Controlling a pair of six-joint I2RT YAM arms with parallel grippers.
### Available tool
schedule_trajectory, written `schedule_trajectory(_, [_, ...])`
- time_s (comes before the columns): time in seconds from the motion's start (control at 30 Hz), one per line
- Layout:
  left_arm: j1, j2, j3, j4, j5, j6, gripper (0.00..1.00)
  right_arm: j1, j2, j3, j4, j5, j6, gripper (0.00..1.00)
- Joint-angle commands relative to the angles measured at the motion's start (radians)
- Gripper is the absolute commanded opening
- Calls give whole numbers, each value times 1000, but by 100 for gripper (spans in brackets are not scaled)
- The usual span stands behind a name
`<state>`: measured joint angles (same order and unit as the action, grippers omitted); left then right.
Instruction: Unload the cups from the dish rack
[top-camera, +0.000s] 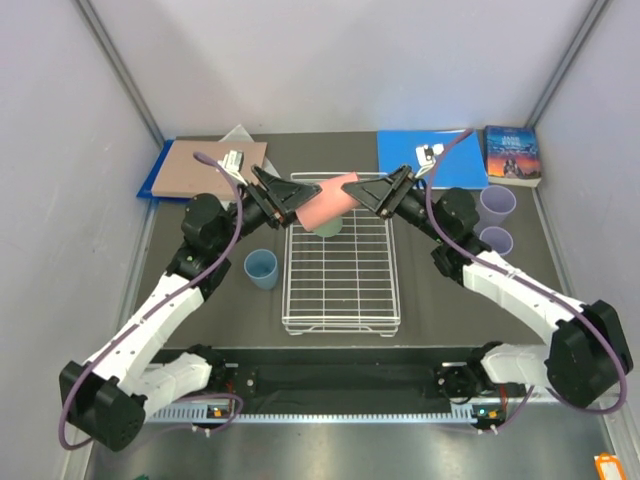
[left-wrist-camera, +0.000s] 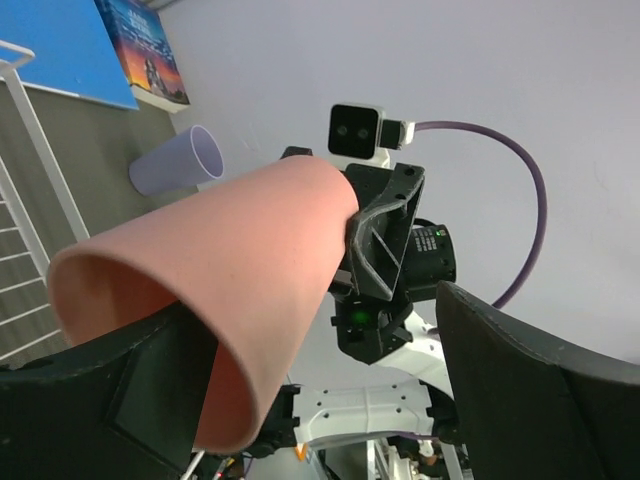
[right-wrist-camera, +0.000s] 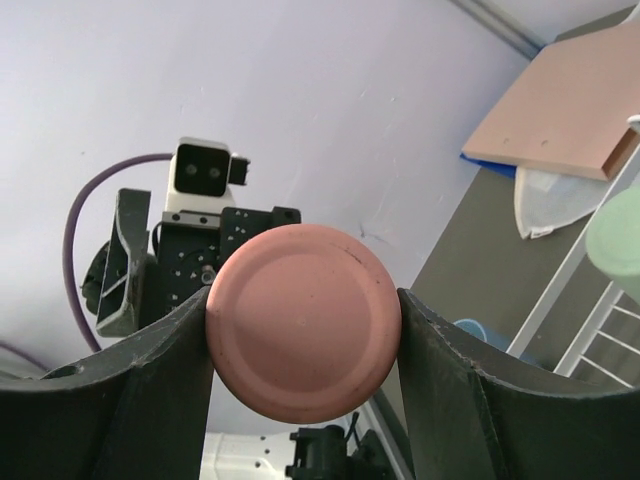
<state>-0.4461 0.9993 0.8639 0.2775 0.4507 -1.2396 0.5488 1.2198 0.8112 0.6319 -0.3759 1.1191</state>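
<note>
Looks like a mid-air handoff. The pink cup (top-camera: 335, 200) is lying sideways above the far end of the rack (top-camera: 342, 325). My right claw (top-camera: 380, 193) is clamped on its base. My left claw (top-camera: 285, 200) is spread wide around the rim end, with one finger touching and the other well off. I'd close the left firmly before the right lets go, then set the cup on the tabletop near the blue cup (top-camera: 261, 268). The green cup (top-camera: 328, 229) sits in the rack underneath.
</note>
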Motion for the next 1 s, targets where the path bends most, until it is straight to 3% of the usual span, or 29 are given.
schedule_trajectory(0.0, [-3, 7, -3, 131, 49, -40, 90, 34, 29, -15, 147, -64, 47, 0])
schedule_trajectory(0.1, [-3, 18, -2, 134, 52, -38, 83, 59, 44, -27, 158, -90, 53, 0])
schedule_trajectory(0.33, [-3, 33, 35, 59, 42, 17, 22, 69, -32, -64, 36, -77, -40, 0])
schedule_trajectory(0.37, [-3, 33, 49, -14, 33, 50, 0, 69, -61, -50, -30, -71, -63, 0])
schedule_trajectory(0.5, [-3, 71, 153, -248, -29, 173, 0, 69, -127, 14, -261, -3, -192, 2])
schedule_trajectory(0.53, [-3, 84, 181, -306, -38, 201, 0, 69, -140, 29, -309, 52, -240, 8])
schedule_trajectory(0.67, [-3, 157, 317, -490, -70, 316, 0, 69, -203, 101, -524, 192, -340, 51])
schedule_trajectory(0.77, [-3, 197, 372, -601, -136, 370, 0, 69, -212, 169, -710, 322, -401, 65])
schedule_trajectory(0.97, [-23, 336, 573, -842, -268, 506, 0, 69, -180, 328, -1109, 685, -475, 68])
